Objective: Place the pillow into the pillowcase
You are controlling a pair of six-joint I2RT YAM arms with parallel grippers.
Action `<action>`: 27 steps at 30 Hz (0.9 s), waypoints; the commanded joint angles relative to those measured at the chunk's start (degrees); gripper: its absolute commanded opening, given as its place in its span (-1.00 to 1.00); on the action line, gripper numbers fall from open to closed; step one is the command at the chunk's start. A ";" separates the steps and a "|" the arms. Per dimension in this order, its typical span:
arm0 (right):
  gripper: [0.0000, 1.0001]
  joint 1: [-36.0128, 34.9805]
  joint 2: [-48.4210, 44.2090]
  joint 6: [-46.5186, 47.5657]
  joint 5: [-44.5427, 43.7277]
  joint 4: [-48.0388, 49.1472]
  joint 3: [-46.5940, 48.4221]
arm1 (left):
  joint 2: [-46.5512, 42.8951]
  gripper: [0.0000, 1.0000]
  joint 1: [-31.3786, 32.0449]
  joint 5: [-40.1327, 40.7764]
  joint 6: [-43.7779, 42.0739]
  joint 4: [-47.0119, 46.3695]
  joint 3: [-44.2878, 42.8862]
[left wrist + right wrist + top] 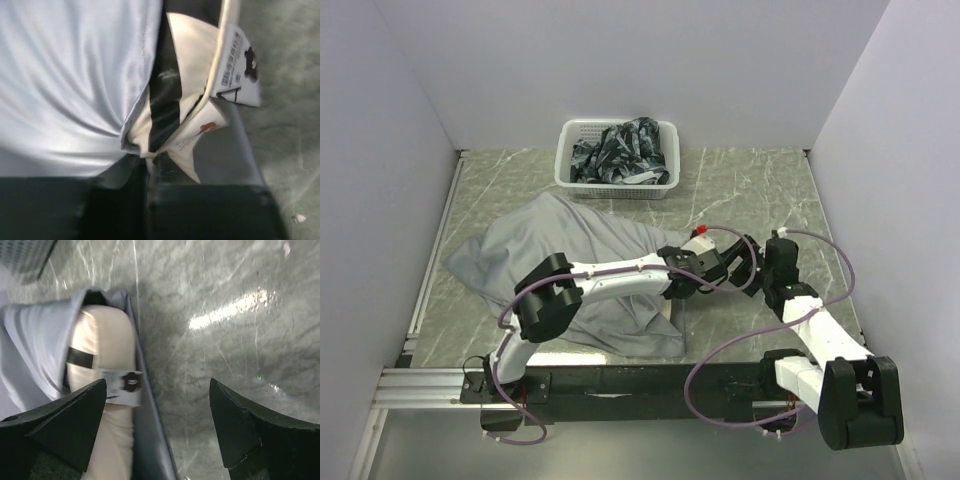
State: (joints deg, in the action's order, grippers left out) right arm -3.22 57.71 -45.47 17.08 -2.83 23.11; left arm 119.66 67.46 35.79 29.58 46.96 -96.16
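Left claw (149, 159) stands nearly clenched. Grey folds of the pillowcase (65, 75) run together right at its tips, along with a lip of cream cloth. It looks to be pinching the hem (145, 60) at the case's mouth, perhaps with a little of the pillow (192, 40) caught in too, though blur keeps that from being certain. From above, the pillowcase lies slack on the table (225, 315), left of centre, with the left arm reaching across it to its right end. The pillow sits mostly inside. Only its end, with a bear mark (250, 62) and a dark band (167, 95), shows at the open mouth. Just right of that mouth the right claw (158, 383) hangs low over the table, released wide and empty. Its left finger is beside the pillow's end, but whether they touch cannot be told. The case looks thin and sleek with a sheen, so it will likely slide and bunch rather than hold a shape. The stitched hem is the firmest place to grip, one side of the mouth for each claw. The pillow seems light, soft and springy. Pinched, it would probably just dent and drag cloth along, so its exposed end is better pushed in while the hem is drawn over it.
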 commanded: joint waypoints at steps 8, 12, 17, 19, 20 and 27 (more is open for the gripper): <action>0.78 -12.03 3.80 3.37 1.92 9.42 1.83 | -27.27 -0.98 -5.85 -8.96 0.65 -5.03 10.99; 0.78 -19.62 8.54 2.85 -4.33 9.60 6.23 | -34.03 -0.98 -6.11 -11.18 1.44 -4.95 12.66; 0.75 -20.68 16.71 1.79 -3.64 14.16 9.57 | -38.09 -0.98 -6.55 -12.23 1.97 -4.34 13.45; 0.75 -21.29 18.48 1.53 -2.58 16.10 10.89 | -38.97 -0.98 -6.64 -11.80 2.23 -3.81 13.98; 0.72 -21.91 20.05 1.35 -2.84 16.28 12.64 | -39.15 -0.98 -6.73 -11.62 2.32 -3.46 14.16; -1.00 -21.39 11.57 3.28 -13.46 -2.91 22.75 | -40.90 -0.98 -11.20 -16.45 2.32 -5.56 20.91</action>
State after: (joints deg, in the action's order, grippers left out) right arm -25.67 78.41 -43.86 12.71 4.80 38.54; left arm 82.00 59.53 21.78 31.14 44.45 -78.96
